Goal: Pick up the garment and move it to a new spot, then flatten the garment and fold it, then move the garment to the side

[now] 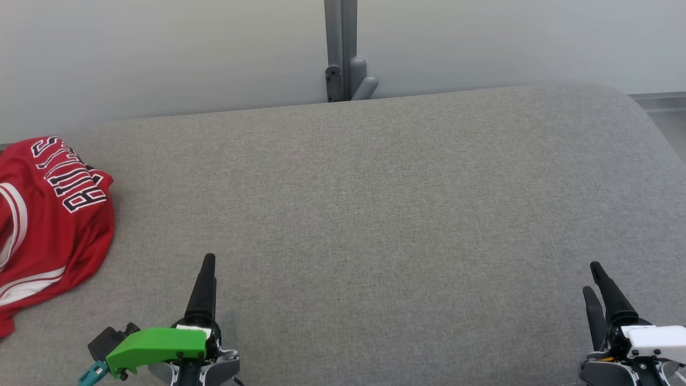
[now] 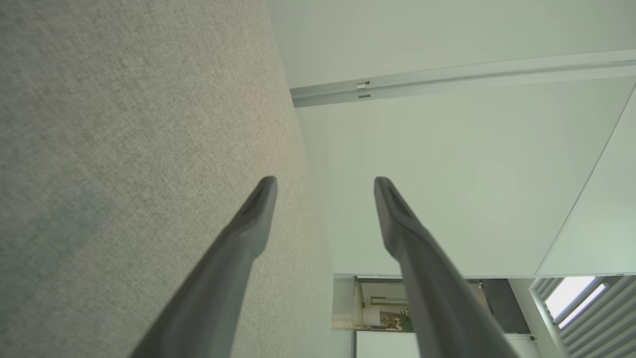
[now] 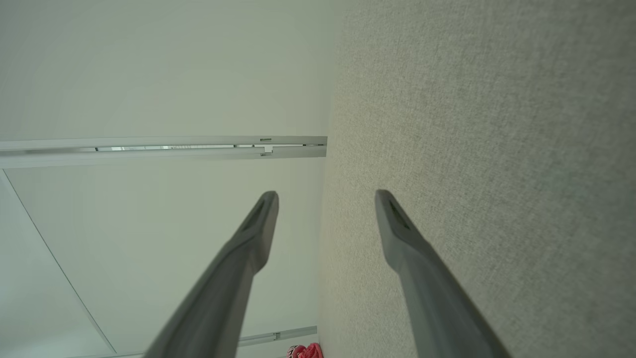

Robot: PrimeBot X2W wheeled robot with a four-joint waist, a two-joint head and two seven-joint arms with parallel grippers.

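Head view: one red jersey (image 1: 53, 225) of smooth fabric, trimmed with white stripes and black-and-white lettering, was seen lying loosely rumpled on a wide grey woven fabric surface (image 1: 375, 214). It was placed to the left of the left gripper (image 1: 208, 260) and reached beyond its fingertips, well apart from them and far from the right gripper (image 1: 590, 277). Its visible long axis ran roughly along the line of the fingers, away from the robot. The lettering was turned sideways and ran along that same axis. Part of the cloth was cut off by the picture's left edge, so its full length could not be told.

Two grippers were counted, each with two long dark fingers. In the left wrist view the left gripper (image 2: 325, 181) was shown with fingers spread apart and nothing between them. The right gripper (image 3: 326, 195) was likewise shown spread and empty in its own view, where a small red scrap of the jersey (image 3: 307, 351) was seen low between the fingers. One grey metal post (image 1: 340, 48) was seen beyond the fingertips, against a pale wall (image 1: 161, 53).
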